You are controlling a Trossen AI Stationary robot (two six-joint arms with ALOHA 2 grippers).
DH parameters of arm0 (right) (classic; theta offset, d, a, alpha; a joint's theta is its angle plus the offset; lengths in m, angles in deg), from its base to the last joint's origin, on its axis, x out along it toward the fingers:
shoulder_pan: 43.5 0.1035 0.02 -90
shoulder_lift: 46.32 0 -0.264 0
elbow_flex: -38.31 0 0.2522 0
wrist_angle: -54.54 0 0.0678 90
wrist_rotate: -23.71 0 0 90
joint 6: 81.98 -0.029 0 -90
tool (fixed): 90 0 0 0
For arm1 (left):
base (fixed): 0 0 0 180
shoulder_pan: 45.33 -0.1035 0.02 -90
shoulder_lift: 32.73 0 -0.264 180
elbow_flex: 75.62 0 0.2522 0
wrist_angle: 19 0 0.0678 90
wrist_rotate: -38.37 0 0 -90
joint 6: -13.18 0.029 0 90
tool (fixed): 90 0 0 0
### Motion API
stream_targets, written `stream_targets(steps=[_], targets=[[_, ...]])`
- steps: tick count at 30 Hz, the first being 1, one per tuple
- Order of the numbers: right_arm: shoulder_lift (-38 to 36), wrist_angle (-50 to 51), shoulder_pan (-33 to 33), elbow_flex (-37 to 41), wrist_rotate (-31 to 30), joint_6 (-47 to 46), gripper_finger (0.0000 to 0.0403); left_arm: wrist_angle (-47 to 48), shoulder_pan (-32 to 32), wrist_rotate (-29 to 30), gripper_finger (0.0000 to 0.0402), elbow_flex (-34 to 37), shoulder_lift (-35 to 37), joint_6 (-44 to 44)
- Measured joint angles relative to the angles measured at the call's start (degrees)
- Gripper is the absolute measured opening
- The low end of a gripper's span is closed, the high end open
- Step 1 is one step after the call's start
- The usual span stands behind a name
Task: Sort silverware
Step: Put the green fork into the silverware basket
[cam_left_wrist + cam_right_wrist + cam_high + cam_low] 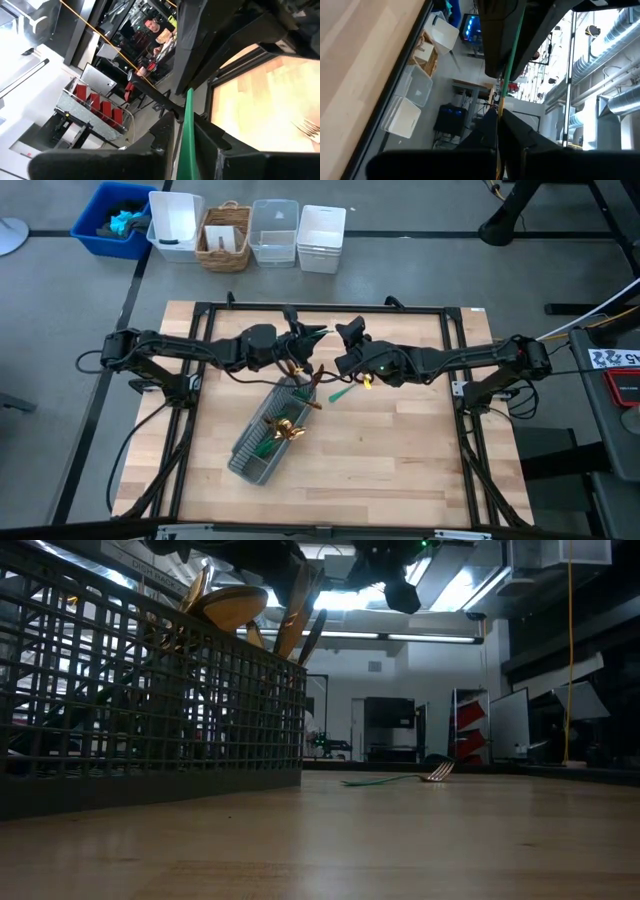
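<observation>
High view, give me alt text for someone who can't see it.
Two dark robot arms meet over a wooden table, above a grey mesh caddy holding gold-headed silverware. A green-handled fork lies beside the caddy; bins line the floor beyond.

A grey mesh caddy [268, 435] sits on the wooden desk [400, 470] just below the left claw [312, 337]; five bins [250, 235] line the floor beyond.
</observation>
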Motion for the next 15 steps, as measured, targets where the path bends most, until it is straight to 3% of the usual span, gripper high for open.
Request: stream_targets(steps=[15], targets=[[0.0,5.43,-0.02,0.0,2.32,-9.36,0.0012,2.88,2.29,-0.22,0.0047,0.0,0.04,-0.48]])
